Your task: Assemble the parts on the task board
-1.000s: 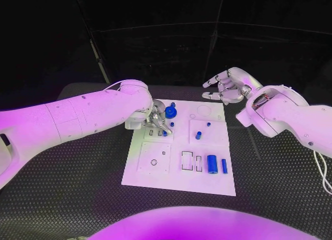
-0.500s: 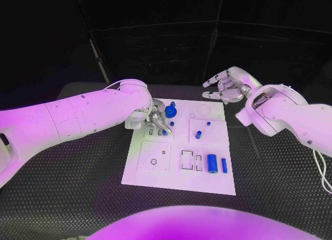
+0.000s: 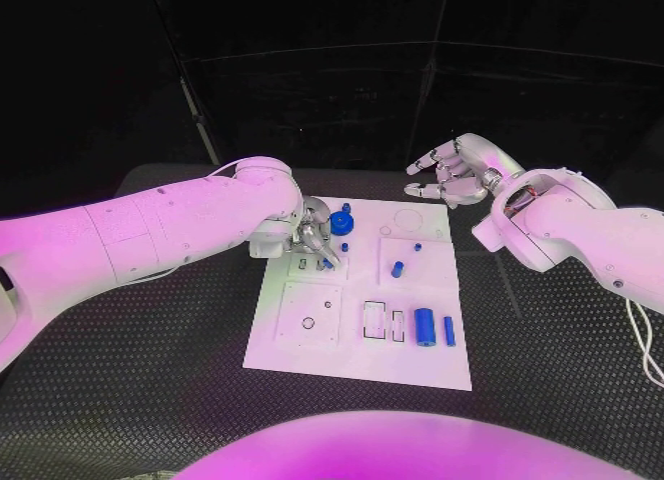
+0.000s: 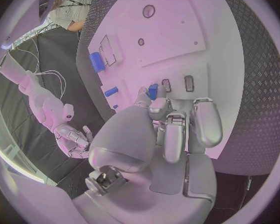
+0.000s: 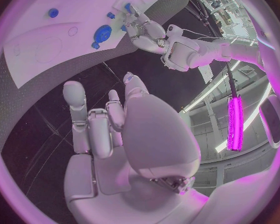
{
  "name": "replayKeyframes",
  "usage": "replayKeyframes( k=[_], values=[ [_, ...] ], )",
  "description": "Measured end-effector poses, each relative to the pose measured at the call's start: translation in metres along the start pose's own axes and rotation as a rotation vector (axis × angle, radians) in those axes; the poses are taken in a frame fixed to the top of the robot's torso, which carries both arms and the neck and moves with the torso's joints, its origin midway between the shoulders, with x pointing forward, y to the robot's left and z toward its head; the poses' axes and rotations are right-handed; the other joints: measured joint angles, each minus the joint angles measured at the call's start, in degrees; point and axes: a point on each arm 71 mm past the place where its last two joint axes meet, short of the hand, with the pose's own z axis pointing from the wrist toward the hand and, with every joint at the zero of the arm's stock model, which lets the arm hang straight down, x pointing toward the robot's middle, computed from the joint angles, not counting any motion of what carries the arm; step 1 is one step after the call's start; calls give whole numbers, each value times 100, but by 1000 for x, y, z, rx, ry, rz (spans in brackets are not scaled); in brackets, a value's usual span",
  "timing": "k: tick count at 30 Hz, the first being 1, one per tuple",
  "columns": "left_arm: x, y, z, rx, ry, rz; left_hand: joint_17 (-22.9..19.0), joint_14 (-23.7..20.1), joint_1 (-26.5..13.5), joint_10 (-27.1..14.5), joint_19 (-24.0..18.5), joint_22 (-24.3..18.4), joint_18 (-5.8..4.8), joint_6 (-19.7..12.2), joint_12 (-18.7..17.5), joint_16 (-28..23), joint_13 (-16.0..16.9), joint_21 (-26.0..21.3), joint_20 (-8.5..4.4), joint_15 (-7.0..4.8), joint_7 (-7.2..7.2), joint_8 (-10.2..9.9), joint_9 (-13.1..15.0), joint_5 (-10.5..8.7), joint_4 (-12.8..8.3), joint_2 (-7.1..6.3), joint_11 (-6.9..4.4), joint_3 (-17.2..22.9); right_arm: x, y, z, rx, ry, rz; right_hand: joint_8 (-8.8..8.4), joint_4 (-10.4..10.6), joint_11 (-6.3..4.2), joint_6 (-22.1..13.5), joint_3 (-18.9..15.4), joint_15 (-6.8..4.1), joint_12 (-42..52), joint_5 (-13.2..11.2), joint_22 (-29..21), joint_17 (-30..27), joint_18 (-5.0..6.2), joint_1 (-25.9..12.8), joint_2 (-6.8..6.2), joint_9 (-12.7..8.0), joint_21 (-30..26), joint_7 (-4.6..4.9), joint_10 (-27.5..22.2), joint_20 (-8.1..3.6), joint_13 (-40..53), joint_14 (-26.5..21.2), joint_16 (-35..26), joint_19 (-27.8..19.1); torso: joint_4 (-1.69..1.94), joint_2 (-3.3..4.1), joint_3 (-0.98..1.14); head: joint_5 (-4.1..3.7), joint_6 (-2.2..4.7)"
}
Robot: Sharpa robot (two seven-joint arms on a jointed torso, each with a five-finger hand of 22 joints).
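Two blue cylinders [image 3: 433, 328] lie loose at the task board [image 3: 364, 360]'s near end, beside rectangular slots whose contents cannot be made out. Farther up, the left hand [image 3: 316, 240] pinches a small blue part [image 4: 152, 91] over its slot; it wants lowering straight. Beyond the board's far corner, the right hand [image 3: 455, 172] hovers, fingers apart.

a black textured table [image 3: 159, 400] under a dark backdrop, with bright ceiling strip lights [image 5: 234, 115].
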Motion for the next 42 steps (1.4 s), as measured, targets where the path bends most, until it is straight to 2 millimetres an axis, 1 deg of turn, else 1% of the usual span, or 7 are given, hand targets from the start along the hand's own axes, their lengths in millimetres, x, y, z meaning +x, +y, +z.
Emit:
replayKeyframes(
  k=[4, 7, 10, 11, 15, 29, 42],
  values=[
    [1, 4, -1, 5, -3, -41, 0, 0, 91, 11, 0, 33, 0, 1, -66, 0, -21, 0, 0, 1, -1, 3, 2, 33, 324, -92, -11, 324, 0, 0, 0, 1, 2, 0, 0, 0, 0, 0, 0, 0, 0, 0, 0, 0, 0, 0, 0, 0, 0, 0, 0, 0, 0, 0, 0, 0, 0, -2, 1, 9, 0],
    [0, 8, -2, 11, -11, -79, 0, -1, -172, 57, 0, 69, 0, 1, -105, 0, -49, 0, 0, 1, -1, 169, 296, 45, 719, -523, -11, 994, 0, -1, 1, 3, 3, -1, 0, 0, 0, 0, 0, 0, 0, 8, 0, 0, 0, 0, 0, 0, 0, 0, 0, 0, 0, 0, 0, 0, 4, -4, 4, 9, 0],
    [0, 11, -4, 17, -25, -126, 0, -1, -618, 118, 0, 105, 0, 2, -100, 0, 9, 0, 0, 1, -2, 217, 402, 44, 536, -985, 11, 2122, 0, -2, 1, 6, 4, -2, 24, 0, 0, 0, 0, 0, 0, 60, -6, 0, -1, 0, 0, 0, 0, 0, 0, 0, 0, 0, 0, 0, 10, -8, 6, 9, 1],
    [-1, 13, -5, 18, -30, -141, 0, -1, -728, 138, 0, 114, 0, 3, -100, 0, 2, 0, 0, 1, -1, 252, 447, 44, 629, -1096, -9, 2277, 0, -3, 1, 8, 4, -2, 24, 0, 0, 0, 0, 0, 0, 92, -7, -1, 0, 0, 0, 0, 0, 0, 0, 0, 1, 0, 0, 0, 12, -10, 7, 9, 1],
    [-2, 19, -8, 19, -53, -194, 0, -1, -1070, 166, 0, 131, 0, 3, -100, 0, -7, 0, 0, 1, -1, 363, 579, 44, 438, -1438, -22, 3138, -1, -4, 1, 13, 5, -4, 24, 0, 0, 0, 0, 0, 0, 220, -14, -1, 0, 23, 23, 0, -24, 0, 0, 0, -11, 0, 0, 0, 17, -14, 10, 17, 1],
    [7, 26, -15, 31, -101, -258, 0, -1, -1446, 188, 20, 168, 0, -21, -100, 0, -51, 0, -19, 1, -23, 493, 728, 38, 214, -1616, -42, 3726, -3, -9, 2, 28, 6, -8, 24, 0, 0, 0, 0, -21, 0, 323, -22, -2, 0, 22, 22, -5, -24, 0, 0, 0, -15, 22, 0, 0, 77, -48, 57, 23, -82],
    [16, 26, -10, 8, -171, -173, 0, -1, -1518, 196, 20, 167, 0, -22, -100, 0, -93, 0, -19, 1, -21, 527, 742, 36, 153, -1650, -48, 3818, -2, -9, 3, 29, 10, -8, 24, 0, 0, 0, 0, -20, 0, 323, -21, -2, 0, 22, 22, -4, -23, 0, 0, 0, -15, 21, -20, 0, 80, -53, 63, 27, -115]
  ],
)
